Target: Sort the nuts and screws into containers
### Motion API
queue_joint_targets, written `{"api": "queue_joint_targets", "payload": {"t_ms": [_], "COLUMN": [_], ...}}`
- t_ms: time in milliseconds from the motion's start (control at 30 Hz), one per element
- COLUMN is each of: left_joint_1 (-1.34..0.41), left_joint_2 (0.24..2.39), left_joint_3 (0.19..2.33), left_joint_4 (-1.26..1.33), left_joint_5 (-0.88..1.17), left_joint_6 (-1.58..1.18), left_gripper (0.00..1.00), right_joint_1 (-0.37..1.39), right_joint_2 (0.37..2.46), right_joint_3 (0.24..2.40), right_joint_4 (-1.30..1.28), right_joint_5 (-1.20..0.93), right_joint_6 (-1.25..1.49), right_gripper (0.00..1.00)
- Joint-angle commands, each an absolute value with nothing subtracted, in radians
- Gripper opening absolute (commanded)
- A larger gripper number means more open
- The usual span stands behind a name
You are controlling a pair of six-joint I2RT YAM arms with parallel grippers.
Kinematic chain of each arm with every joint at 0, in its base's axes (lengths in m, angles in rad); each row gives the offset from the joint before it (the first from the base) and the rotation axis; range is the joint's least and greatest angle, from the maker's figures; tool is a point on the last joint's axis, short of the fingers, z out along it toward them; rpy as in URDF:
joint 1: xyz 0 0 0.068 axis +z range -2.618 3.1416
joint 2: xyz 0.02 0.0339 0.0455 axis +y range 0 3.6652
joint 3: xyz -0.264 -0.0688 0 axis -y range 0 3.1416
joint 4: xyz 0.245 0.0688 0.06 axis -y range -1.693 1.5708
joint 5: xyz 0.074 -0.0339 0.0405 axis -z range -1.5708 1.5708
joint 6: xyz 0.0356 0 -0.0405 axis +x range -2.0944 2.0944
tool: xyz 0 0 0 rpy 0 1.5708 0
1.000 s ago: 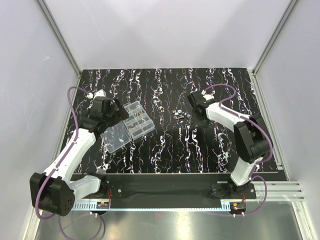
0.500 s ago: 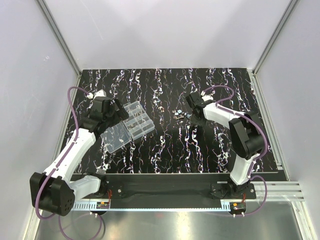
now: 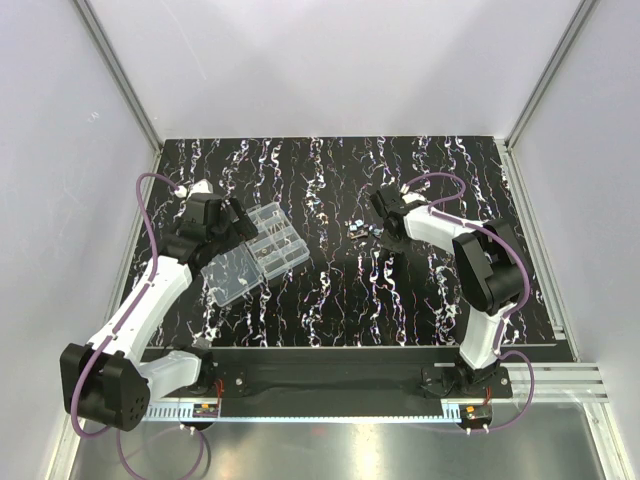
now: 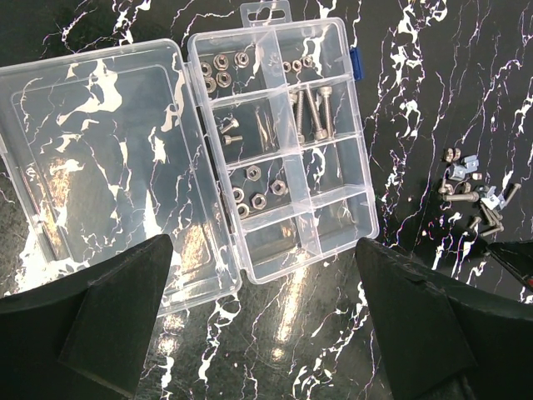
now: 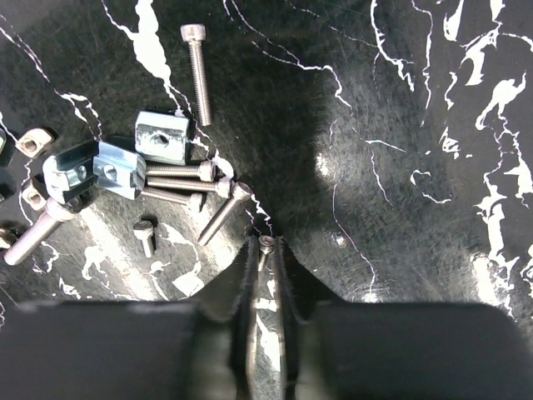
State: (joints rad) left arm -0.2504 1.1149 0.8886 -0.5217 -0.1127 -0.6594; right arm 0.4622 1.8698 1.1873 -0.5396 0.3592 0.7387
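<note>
Nearest us, the clear lid [image 3: 233, 277] lies open and flat on the black marbled table [image 3: 330, 300]. It's hinged to the organiser box [image 3: 277, 238] just beyond it.

The left gripper [image 4: 262, 248] hangs above the box with its fingers [image 4: 108, 321] spread wide. Nothing is between them and they touch neither box nor lid.

From the left wrist we see the compartments [image 4: 333, 221] partly filled:
- sorted nuts [image 4: 220, 71] in the corner cell by the hinge
- more nuts further along that hinge-side row
- sorted screws [image 4: 312, 112] lying side by side in a middle cell

A blue latch [image 4: 356, 62] sits on the box's outer edge.

At about the same depth on the right side, the right gripper [image 5: 265, 258] is down at the table. It's clamped on one short screw [image 5: 265, 244], whose head pokes out past the tips. We can't tell whether it's off the surface.

Just beyond the tips is the unsorted pile [image 3: 360, 228], well apart from the box:
- loose screws [image 5: 223, 212] lie flat, several touching each other
- one long screw [image 5: 197, 71] lies at the far side of the pile
- three silvery block nuts [image 5: 162, 137] sit among the screws, two of them touching
- small nuts [image 5: 29, 143] lie at the left edge of the right wrist view
</note>
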Motion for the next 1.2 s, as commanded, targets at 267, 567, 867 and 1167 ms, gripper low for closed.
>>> {"api": "queue_joint_targets", "payload": {"t_ms": [267, 567, 867, 1167], "left_joint_1": [-0.253, -0.242, -0.239, -0.239], "left_joint_2": [1.112, 1.052, 0.988, 0.973], "left_joint_3": [0.903, 0.887, 0.885, 0.894], "left_joint_4": [-0.5, -0.538, -0.574, -0.597], "left_joint_5": [-0.135, -0.253, -0.331, -0.362], "left_joint_6": [-0.652, -0.716, -0.75, -0.762], "left_gripper": [0.99, 0.99, 0.99, 0.99], "right_joint_1": [0.505, 0.748, 0.828, 0.856], "right_joint_2": [1.778, 1.929, 2.292, 2.391], "right_joint_3": [1.22, 1.632, 2.071, 2.157], "right_joint_4": [-0.552, -0.376, -0.302, -0.328], "right_joint_5": [0.257, 0.013, -0.236, -0.241], "right_joint_6": [0.684, 0.437, 0.385, 0.38], "right_gripper": [0.0, 0.0, 0.0, 0.0]}}
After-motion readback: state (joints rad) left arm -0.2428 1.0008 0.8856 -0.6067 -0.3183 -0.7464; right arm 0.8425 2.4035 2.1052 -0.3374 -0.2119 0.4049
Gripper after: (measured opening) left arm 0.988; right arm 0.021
